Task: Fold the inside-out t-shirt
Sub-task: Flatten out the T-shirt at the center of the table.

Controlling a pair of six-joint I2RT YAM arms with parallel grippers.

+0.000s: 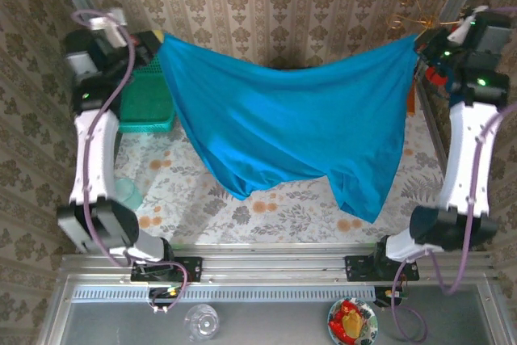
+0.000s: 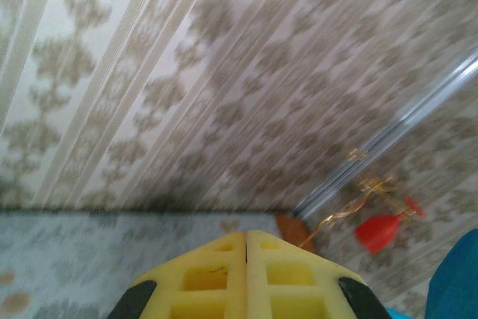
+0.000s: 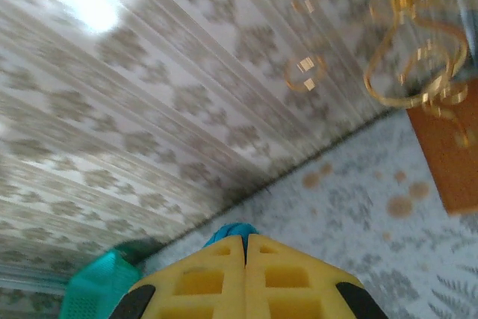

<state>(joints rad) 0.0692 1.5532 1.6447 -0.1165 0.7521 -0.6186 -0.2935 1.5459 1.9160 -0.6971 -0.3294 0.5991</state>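
Inside-out t-shirt (image 1: 283, 123): hangs in the air as a sagging sheet strung between my two pincers, above the far half of the table (image 1: 194, 199). Its lowest fold dips toward the table's middle; I cannot tell whether it touches.

Long axis: left to right, roughly parallel to the far edge.

Left pincer (image 1: 153, 39): closed on the shirt's upper left corner, near the table's far left corner, above the basket (image 1: 145, 103).

Right pincer (image 1: 420, 42): closed on the opposite upper corner, near the far right corner.

Wrist views: yellow pads (image 2: 216, 274) pressed together on both sides (a tuft of teal cloth pokes past the right ones).

Pose: both arms raised and spread outward, each equally near its own end of the shirt.

Judgement: the coming move turns on this span. Both ends should lower evenly toward the table, or the cloth lands skewed.
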